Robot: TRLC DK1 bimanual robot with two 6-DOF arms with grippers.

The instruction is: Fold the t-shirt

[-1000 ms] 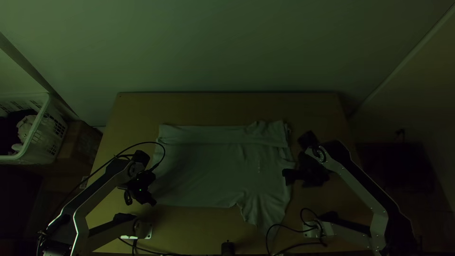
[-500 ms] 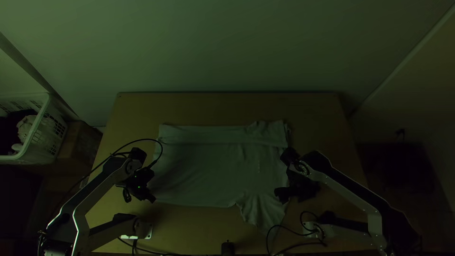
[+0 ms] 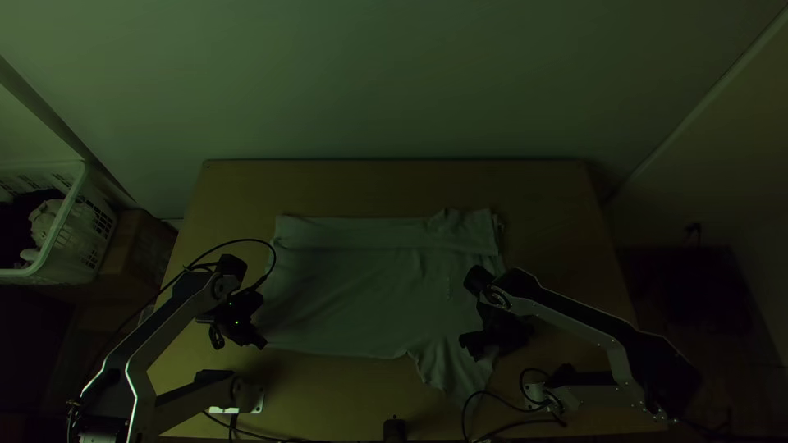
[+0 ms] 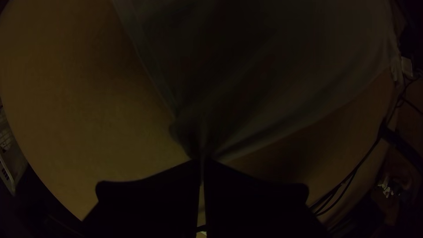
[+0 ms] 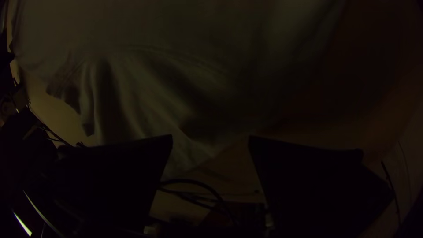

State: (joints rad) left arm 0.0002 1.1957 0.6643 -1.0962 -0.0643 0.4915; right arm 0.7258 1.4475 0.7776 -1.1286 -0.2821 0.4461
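Note:
The pale t-shirt [image 3: 361, 295] lies on the table with a folded strip along its far edge and one sleeve hanging toward the near edge. At its near left corner is my left gripper [image 3: 261, 340]; in the left wrist view that gripper [image 4: 202, 162] is shut on the shirt's corner [image 4: 194, 128], pulled into creases. My right gripper [image 3: 468, 343] is over the shirt beside the near sleeve. In the right wrist view the right gripper [image 5: 210, 140] stands open, with the creased sleeve cloth [image 5: 145, 101] beyond and between its fingers.
The wooden table [image 3: 394, 187] shows bare wood beyond the shirt and on both sides. Cables [image 3: 501, 395] loop near the right arm's base. A small dark object [image 3: 395, 428] stands at the near edge. A white basket [image 3: 82, 238] holding cloth is off to the left.
The right arm has swung left and nearer, from beside the shirt's right edge to over the sleeve side. My left gripper has shifted slightly to the left. The shirt looks nearly unchanged.

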